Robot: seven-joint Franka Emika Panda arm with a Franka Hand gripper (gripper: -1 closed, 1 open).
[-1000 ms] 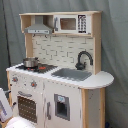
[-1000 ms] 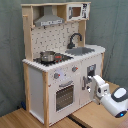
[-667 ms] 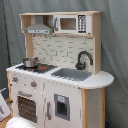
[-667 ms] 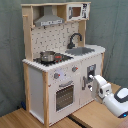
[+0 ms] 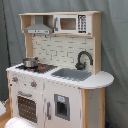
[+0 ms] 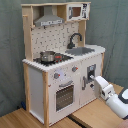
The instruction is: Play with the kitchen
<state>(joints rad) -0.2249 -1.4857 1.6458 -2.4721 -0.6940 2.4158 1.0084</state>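
Note:
The kitchen [image 5: 55,75] [image 6: 62,60] is a tall white and light-wood toy, seen in both exterior views. It has a grey hood [image 6: 49,20], a microwave [image 6: 76,11], a black faucet [image 6: 75,39], a sink [image 6: 80,50] and a small pot [image 6: 48,56] on the stovetop. Below are two knobs [image 6: 57,76] and a windowed oven door [image 6: 64,96]. In the second exterior view my gripper [image 6: 94,80] reaches in from the lower right, well in front of the cabinet door [image 6: 90,75] beside the oven. A white blur [image 5: 19,123] at the first exterior view's bottom left may be the arm.
The kitchen stands on a light wooden floor [image 6: 30,120] in front of a grey-green curtain [image 6: 112,25]. The rounded counter end [image 5: 100,79] juts out past the sink. My white arm [image 6: 116,99] fills the second exterior view's lower right corner.
In the second exterior view, my arm has moved up and slightly to the right. The kitchen itself has not changed.

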